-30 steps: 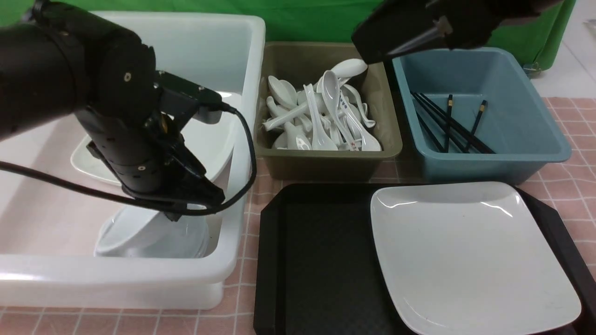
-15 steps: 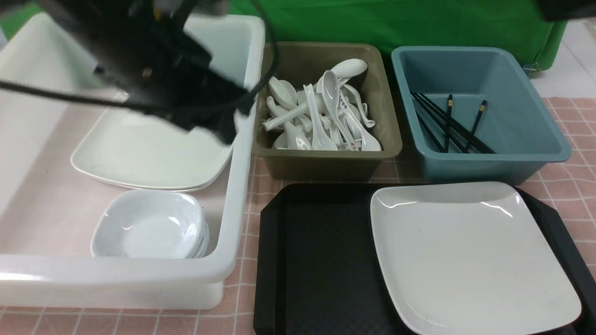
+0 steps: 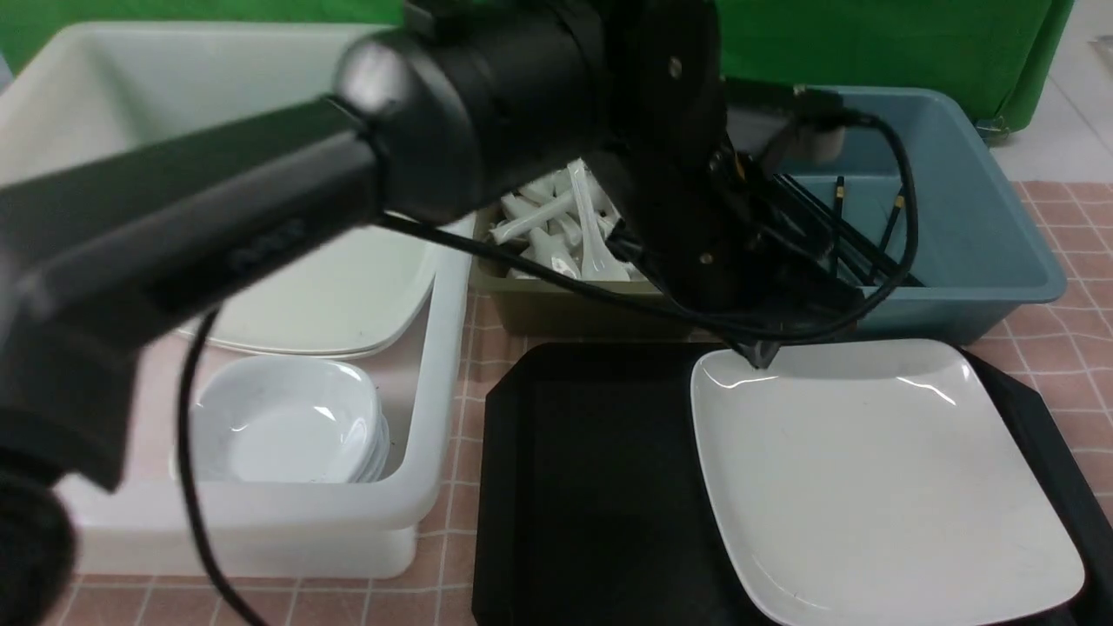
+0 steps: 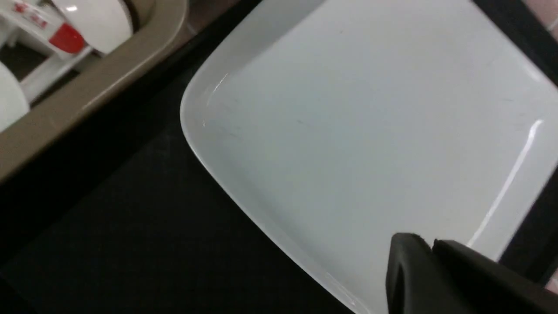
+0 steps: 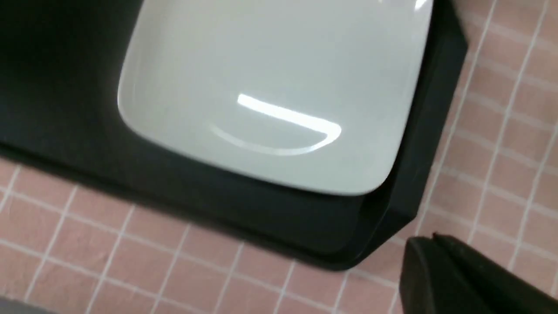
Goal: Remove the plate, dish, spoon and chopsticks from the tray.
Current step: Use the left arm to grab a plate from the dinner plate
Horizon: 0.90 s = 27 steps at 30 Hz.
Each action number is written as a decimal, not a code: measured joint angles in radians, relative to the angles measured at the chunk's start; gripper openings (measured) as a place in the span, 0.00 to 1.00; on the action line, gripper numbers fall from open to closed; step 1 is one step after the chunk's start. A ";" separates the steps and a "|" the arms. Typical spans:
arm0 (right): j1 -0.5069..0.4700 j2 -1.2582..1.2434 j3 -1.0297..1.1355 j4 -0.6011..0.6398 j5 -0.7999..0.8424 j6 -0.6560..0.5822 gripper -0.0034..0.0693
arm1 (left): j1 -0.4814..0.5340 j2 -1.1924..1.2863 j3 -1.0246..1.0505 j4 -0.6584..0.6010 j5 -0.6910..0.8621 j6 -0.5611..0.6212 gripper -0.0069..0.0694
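White plate (image 3: 878, 469) lies on the black tray (image 3: 591, 487), near rim cut off; left claw (image 4: 432, 242) and right claw (image 5: 432, 238) closed, empty.

So the desk (image 3: 448, 522) has a pink checked cloth on it. Sitting straight on that: a big white plastic tub (image 3: 261, 513) on the left, an olive-brown plastic bin (image 3: 565, 309) and a blue plastic bin (image 3: 983, 235) side by side at the back, and a big black rectangular plastic tray (image 3: 591, 487) just in front of those two.
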 joint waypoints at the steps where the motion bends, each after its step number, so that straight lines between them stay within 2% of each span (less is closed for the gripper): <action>1: 0.000 -0.001 0.000 0.002 0.000 0.000 0.09 | 0.000 0.007 -0.003 0.003 0.000 -0.003 0.24; 2: 0.000 -0.010 0.028 0.030 0.000 0.000 0.09 | 0.004 0.063 -0.028 0.038 -0.007 -0.032 0.33; 4: 0.000 -0.016 0.037 0.052 -0.001 0.000 0.09 | 0.009 0.108 -0.041 0.090 -0.021 -0.069 0.44; 5: 0.000 -0.016 0.037 0.055 -0.002 0.000 0.09 | 0.010 0.116 -0.043 0.095 -0.024 -0.077 0.47; 7: 0.000 -0.026 0.037 0.065 -0.003 -0.001 0.09 | 0.021 0.153 -0.046 0.135 -0.042 -0.112 0.59; 11: 0.000 -0.037 0.037 0.071 -0.012 -0.003 0.09 | 0.034 0.211 -0.047 0.161 -0.102 -0.126 0.76; 14: 0.000 -0.037 0.037 0.072 -0.036 -0.003 0.09 | 0.034 0.239 -0.047 0.165 -0.161 -0.126 0.81; 22: 0.000 -0.037 0.037 0.079 -0.101 -0.006 0.09 | 0.034 0.295 -0.048 0.101 -0.258 -0.125 0.82; 24: 0.000 -0.037 0.037 0.079 -0.109 -0.006 0.09 | 0.034 0.300 -0.051 0.084 -0.266 -0.118 0.80; 27: 0.000 -0.037 0.037 0.080 -0.113 -0.013 0.09 | 0.034 0.305 -0.055 0.083 -0.271 -0.115 0.72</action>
